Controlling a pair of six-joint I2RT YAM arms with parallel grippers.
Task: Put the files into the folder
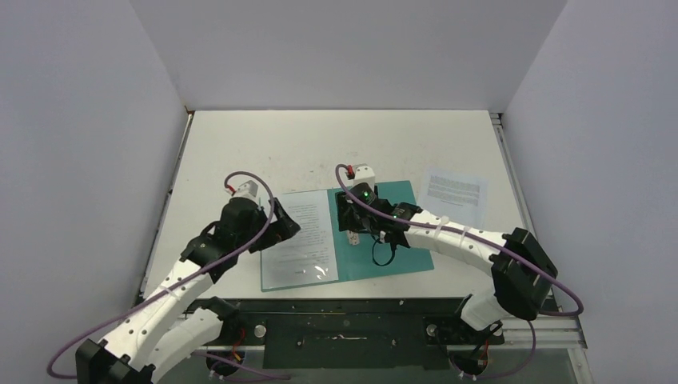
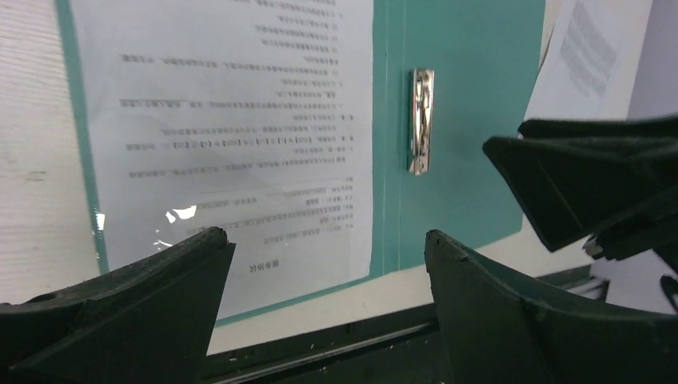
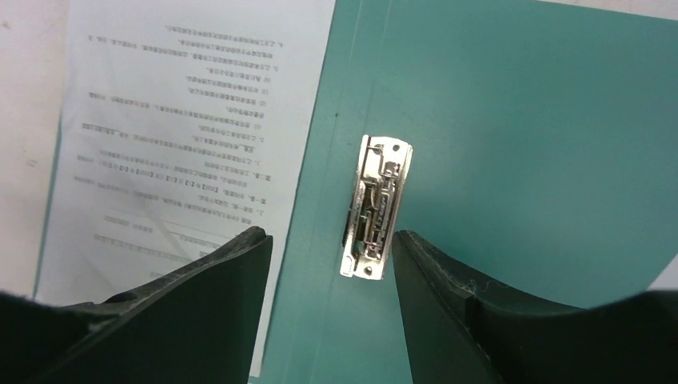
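You're holding the right jaws apart and empty (left jaws gaping too) over the clip [image 3: 376,210] of the folder [image 1: 409,260] lying open on the tabletop [image 1: 320,144], one file [image 1: 308,236] inside, another file [image 1: 453,194] beside it, so be centring squarely before pinching.

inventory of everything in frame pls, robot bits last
folder: 1, teal, open flat at table centre
sheet in folder: 1, white with black print, on the left half
loose sheet: 1, white with black print, on the table right of the folder
metal clip: 1, silver, on the right half by the spine
table: 1, white, under everything
left gripper: 1, black, open, over the sheet in folder
right gripper: 1, black, open, over the metal clip
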